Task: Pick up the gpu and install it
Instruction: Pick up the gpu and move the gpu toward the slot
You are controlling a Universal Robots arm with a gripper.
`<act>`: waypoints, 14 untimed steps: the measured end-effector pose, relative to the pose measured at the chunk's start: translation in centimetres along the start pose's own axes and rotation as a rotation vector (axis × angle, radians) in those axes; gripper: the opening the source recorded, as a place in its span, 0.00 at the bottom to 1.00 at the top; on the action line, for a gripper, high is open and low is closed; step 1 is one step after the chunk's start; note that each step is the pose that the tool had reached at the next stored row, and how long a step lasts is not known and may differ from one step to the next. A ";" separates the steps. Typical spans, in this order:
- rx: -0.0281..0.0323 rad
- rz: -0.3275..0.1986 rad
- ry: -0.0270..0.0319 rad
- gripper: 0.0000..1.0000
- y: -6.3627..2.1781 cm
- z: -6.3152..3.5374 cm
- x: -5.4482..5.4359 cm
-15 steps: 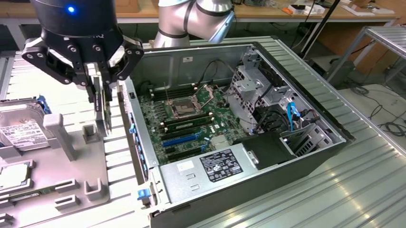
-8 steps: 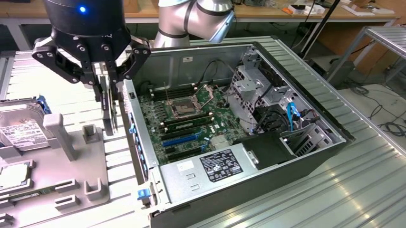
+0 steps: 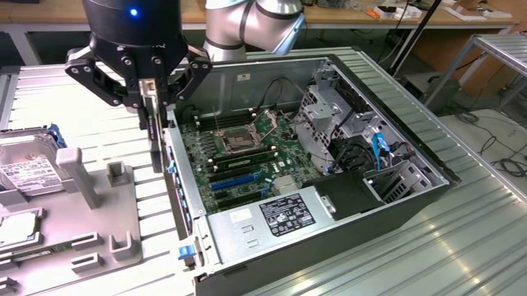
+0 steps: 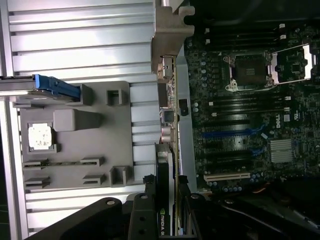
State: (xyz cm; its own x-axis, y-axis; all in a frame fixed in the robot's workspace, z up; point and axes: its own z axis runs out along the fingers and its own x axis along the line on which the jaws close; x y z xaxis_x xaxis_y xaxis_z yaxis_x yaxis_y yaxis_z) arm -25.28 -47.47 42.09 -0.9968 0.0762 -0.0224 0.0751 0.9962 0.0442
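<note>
**Card in the pincer, hanging at the edge of the open case**

Nearest in the exterior view, the ribbed metal counter (image 3: 469,246) carries an open computer case (image 3: 395,213) lying on its side. The silver power supply (image 3: 272,216) sits at the near end of the case. On the exterior view's left of the case stands a grey holder tray (image 3: 107,237), with a hard drive (image 3: 23,176) bearing a white label at its far left side.

Deeper in the case lies the motherboard (image 3: 247,154), with blue expansion slots (image 3: 239,180), one memory stick (image 3: 243,161) and the open processor socket (image 3: 234,140) behind it.

Above the case wall on the exterior view's left hangs the pincer (image 3: 150,92), clamped on the gpu (image 3: 155,142). The card hangs upright from the pincer's fingers, its silver bracket toward the far end of the case, its lower end beside the wall's top edge and not seated in any slot. The wrist view shows the gpu (image 4: 164,165) edge-on between the tray (image 4: 75,150) and the motherboard (image 4: 240,125), running along the case wall.

Farthest back stands a wooden workbench (image 3: 346,18).
</note>
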 end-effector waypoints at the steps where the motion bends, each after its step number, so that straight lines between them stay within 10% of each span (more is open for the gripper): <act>1: 0.0000 0.000 0.0000 0.27 0.02 0.01 -0.3; 14: 0.0000 0.000 0.0000 0.27 0.20 0.07 -2.6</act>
State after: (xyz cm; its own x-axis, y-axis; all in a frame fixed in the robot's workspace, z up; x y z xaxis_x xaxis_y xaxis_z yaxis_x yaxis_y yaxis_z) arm -22.67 -47.47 42.09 -0.9968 0.0763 -0.0224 0.0752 0.9962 0.0442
